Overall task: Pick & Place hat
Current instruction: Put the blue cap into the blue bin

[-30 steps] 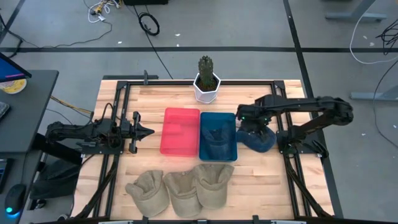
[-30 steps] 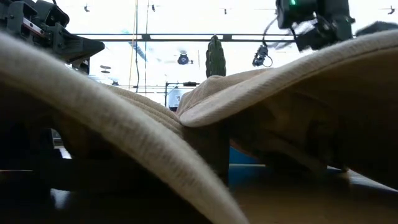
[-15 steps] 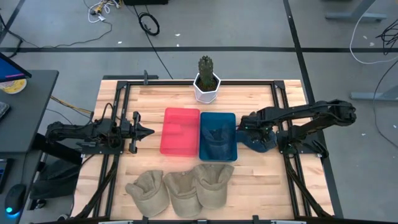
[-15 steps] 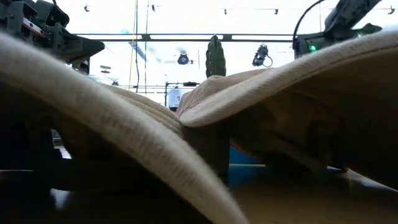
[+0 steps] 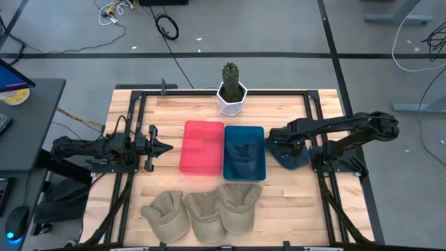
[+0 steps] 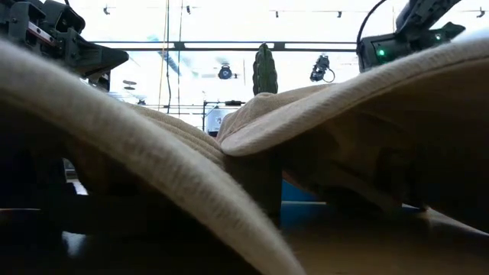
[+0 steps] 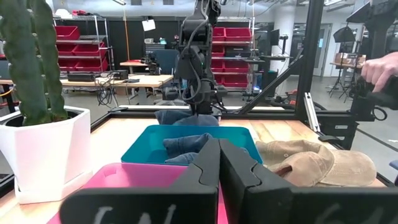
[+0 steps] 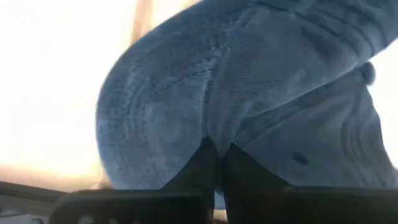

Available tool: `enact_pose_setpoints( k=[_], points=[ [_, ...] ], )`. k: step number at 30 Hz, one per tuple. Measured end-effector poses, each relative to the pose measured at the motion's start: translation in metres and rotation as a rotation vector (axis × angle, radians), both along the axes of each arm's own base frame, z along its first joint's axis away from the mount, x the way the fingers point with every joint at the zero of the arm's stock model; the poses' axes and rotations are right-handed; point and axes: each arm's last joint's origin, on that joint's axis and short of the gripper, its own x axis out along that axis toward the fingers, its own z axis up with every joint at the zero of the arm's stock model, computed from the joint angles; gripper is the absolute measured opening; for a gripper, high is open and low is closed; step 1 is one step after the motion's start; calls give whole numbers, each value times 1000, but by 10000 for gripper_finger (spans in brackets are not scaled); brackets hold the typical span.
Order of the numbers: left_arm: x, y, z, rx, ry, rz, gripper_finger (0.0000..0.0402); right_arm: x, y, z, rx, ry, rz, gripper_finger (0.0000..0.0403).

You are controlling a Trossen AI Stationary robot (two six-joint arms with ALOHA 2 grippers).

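A dark blue hat (image 5: pixel 295 159) lies on the wooden table, right of the blue bin (image 5: pixel 244 132). My right gripper (image 5: pixel 278 145) stands over the hat's left part and is shut on it (image 8: pixel 217 163). A second blue hat (image 5: pixel 242 155) lies inside the blue bin. Three tan hats (image 5: pixel 202 211) lie in a row near the table's front edge. My left gripper (image 5: pixel 166 148) waits shut, left of the red bin (image 5: pixel 202 146), touching nothing. My right gripper pinches a raised fold of the blue hat's cloth (image 8: pixel 213 135) between its two fingers, about where the stitched brim meets the crown. The fingers come from above, pointing down. The hat lies on the table, not lifted.
A cactus in a white pot (image 5: pixel 231 94) stands at the far edge behind the bins. A black frame (image 5: pixel 317 118) rings the table. The tan hats (image 6: pixel 344 114) fill the low view. A person's hand (image 7: pixel 379 67) shows beyond the table's front side.
My right arm has come down onto the blue hat beside the blue bin. The hat has stayed in place on the table.
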Motion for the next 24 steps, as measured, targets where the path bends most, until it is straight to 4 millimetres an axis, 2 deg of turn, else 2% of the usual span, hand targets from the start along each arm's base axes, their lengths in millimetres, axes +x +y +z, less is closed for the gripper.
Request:
enact_pose_setpoints(
  k=[3,9,17,20,24],
  points=[
    [0,0,0,0,0,0,3,5,-3,16,-41,-6,-87,6],
    [0,0,0,0,0,0,3,21,-7,66,-49,-98,-231,3],
    [0,0,0,0,0,0,3,44,-9,134,-1,-397,-334,1],
    [0,0,0,0,0,0,3,52,-9,146,62,-477,-351,1],
    [0,0,0,0,0,0,3,66,-9,145,114,-483,-378,1]
  ],
)
